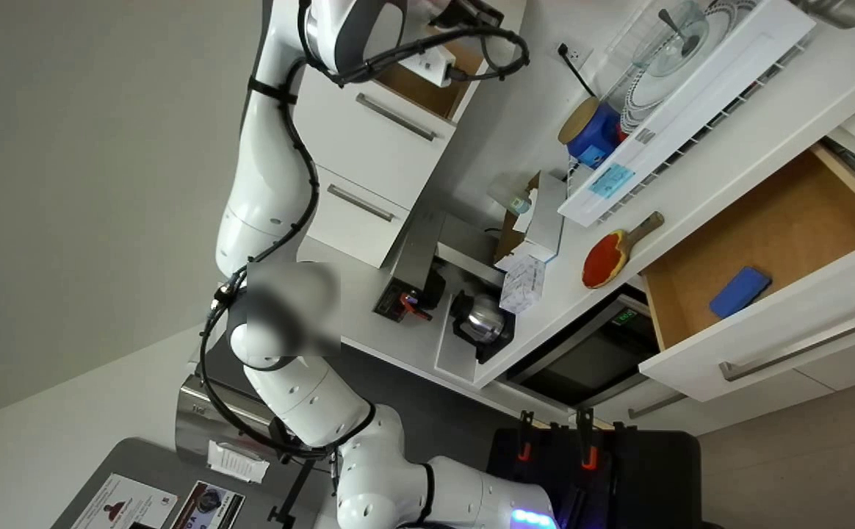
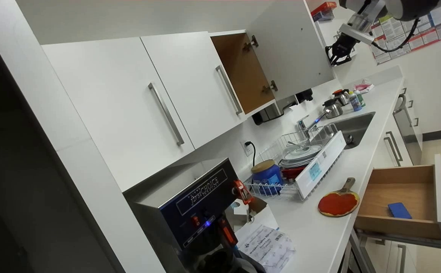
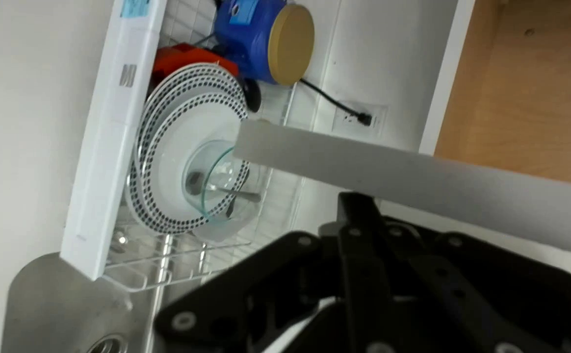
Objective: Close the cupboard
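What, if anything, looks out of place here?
What looks like a red table-tennis paddle lies on the counter, odd in a kitchen. A drawer also stands open with a blue object inside, though the task is only closing the cupboard.

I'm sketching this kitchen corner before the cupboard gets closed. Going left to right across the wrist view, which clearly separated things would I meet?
Long white rack panel → tan-lidded blue jar → wall outlet → the open cupboard's brown inside.
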